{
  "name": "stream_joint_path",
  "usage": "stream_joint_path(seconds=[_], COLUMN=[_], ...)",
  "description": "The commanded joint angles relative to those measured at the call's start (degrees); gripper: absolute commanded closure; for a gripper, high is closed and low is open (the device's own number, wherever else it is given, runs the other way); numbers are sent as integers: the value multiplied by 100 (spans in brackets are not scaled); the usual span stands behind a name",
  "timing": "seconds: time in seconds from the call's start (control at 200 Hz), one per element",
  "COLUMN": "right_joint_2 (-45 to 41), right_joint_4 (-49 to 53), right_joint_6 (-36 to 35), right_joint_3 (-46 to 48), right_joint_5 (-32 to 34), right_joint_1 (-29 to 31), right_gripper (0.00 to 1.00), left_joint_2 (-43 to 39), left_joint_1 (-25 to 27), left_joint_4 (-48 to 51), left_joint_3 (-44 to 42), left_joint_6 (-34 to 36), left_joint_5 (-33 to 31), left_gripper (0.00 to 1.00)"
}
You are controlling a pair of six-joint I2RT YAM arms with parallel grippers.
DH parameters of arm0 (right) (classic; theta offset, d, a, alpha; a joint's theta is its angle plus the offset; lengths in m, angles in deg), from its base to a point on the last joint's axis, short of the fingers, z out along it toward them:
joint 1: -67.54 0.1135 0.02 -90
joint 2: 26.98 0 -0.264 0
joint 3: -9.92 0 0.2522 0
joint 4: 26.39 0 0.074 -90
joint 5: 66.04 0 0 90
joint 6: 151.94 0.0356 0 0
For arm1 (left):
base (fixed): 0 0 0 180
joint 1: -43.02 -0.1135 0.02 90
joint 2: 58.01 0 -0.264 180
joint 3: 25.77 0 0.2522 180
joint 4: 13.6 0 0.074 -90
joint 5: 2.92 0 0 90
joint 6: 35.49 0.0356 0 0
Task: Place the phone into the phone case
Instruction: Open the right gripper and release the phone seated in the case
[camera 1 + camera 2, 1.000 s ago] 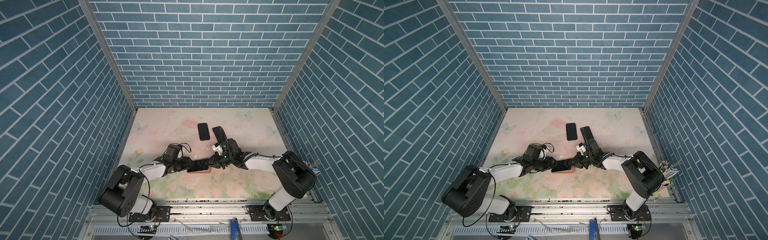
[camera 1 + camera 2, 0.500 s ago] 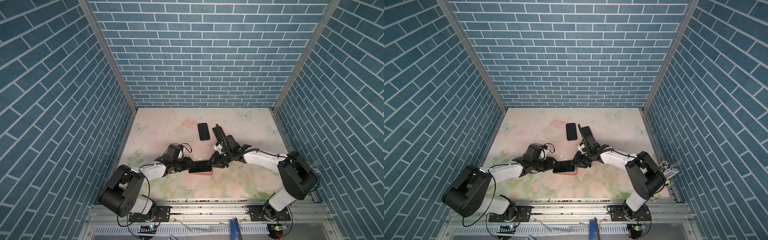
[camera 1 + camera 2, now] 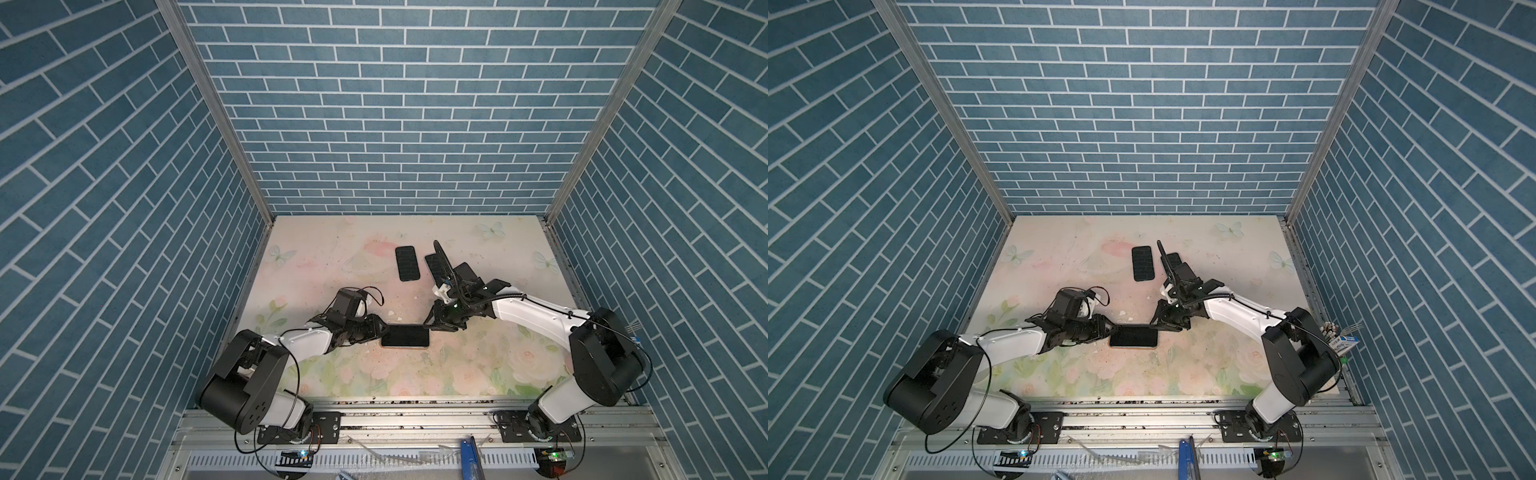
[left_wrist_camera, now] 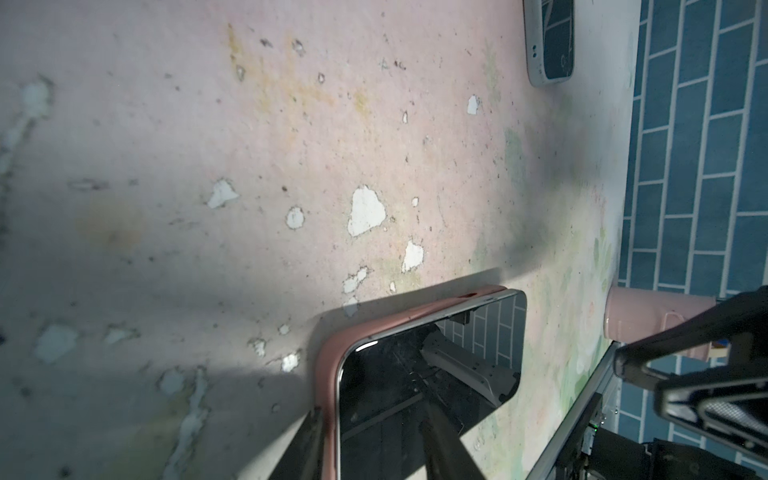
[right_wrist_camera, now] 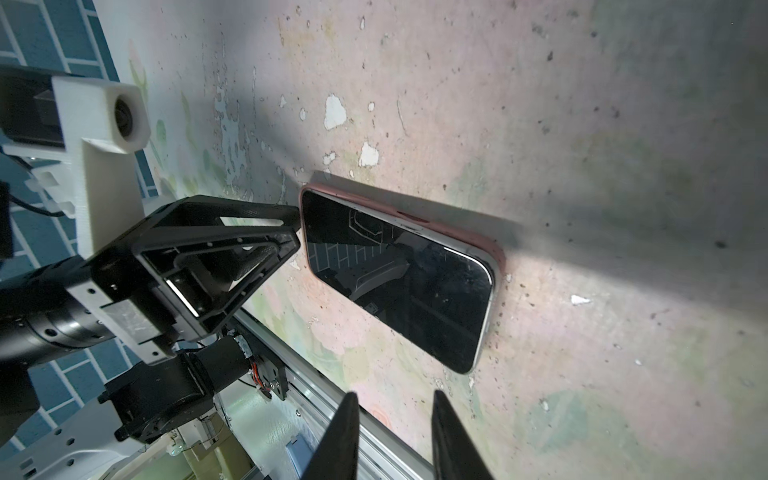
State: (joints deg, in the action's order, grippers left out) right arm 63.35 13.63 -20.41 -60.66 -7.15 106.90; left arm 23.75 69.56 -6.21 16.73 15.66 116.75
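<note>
Nearly there: the phone (image 5: 395, 282) lies face up in the pink case (image 4: 328, 374) on the table (image 3: 478, 374), but one long edge looks proud, not snapped in. The left gripper (image 5: 297, 228) has its jaws part-spread at a corner, can't tell if pinching. The right gripper (image 5: 395, 395) has jaws slightly spread, empty. What's left: press it flush.

1. This was a robotics lab test cell: blue brick-print panels (image 3: 415, 124) on aluminium posts (image 3: 216, 112) boxed in a floral-printed counter (image 3: 498, 257).
2. Two robot arms (image 3: 536, 311) were bolted to an aluminium rail (image 3: 415, 417), beside a lit circuit board (image 3: 555, 457).
</note>
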Motion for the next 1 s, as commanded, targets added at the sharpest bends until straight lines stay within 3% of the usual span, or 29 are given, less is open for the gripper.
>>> stream_joint_path(seconds=[0.0, 0.165, 0.51, 0.995], right_joint_2=[-55, 85, 320, 569], right_joint_4=[21, 250, 189, 375], right_joint_6=[-25, -32, 134, 315], right_joint_3=[107, 113, 213, 205], right_joint_5=[-3, 57, 45, 513], right_joint_1=[18, 21, 190, 334], right_gripper=[71, 73, 76, 77], left_joint_2=[57, 251, 253, 400], left_joint_1=[21, 33, 37, 62], left_joint_4=[-62, -16, 136, 443], left_joint_3=[0, 89, 127, 285], left_joint_6=[72, 71, 62, 70], left_joint_5=[63, 122, -18, -224], left_gripper=[63, 71, 71, 74])
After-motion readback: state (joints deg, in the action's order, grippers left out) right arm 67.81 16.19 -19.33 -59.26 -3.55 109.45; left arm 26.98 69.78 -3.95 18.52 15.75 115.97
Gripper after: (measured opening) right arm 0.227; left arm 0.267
